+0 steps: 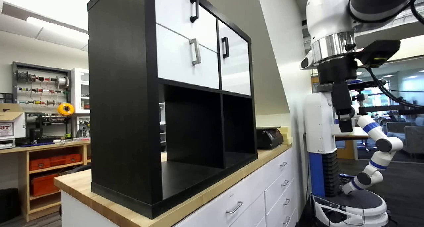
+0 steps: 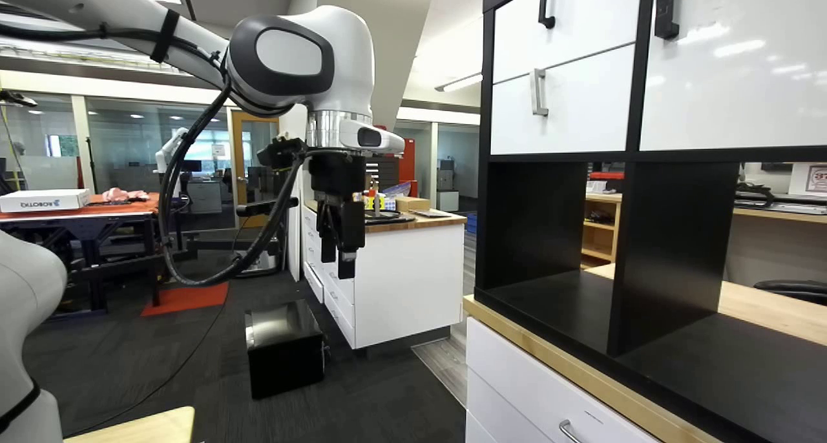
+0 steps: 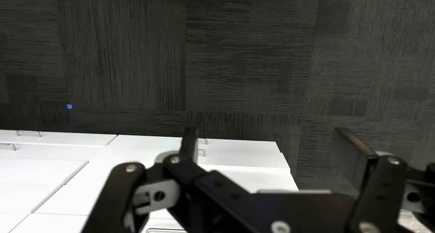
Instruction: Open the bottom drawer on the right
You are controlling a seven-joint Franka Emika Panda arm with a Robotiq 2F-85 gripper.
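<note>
The white rectangular lower drawer (image 1: 181, 63), presumably my target, sits flush in the black box-shaped cabinet (image 1: 119, 104), silver metal bar handle (image 1: 197, 51) outward. My black two-fingered gripper (image 3: 267, 141) hangs well clear, fingers (image 3: 353, 161) spread. Misreading "right", I could pull the black bar handle (image 1: 226, 47) of the neighbouring white panel (image 1: 237, 69).

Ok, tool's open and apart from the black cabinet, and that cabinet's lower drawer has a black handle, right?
No: the lower drawer has a silver handle, not black, as both exterior views show. The tool is indeed open and apart from the black cabinet.
</note>
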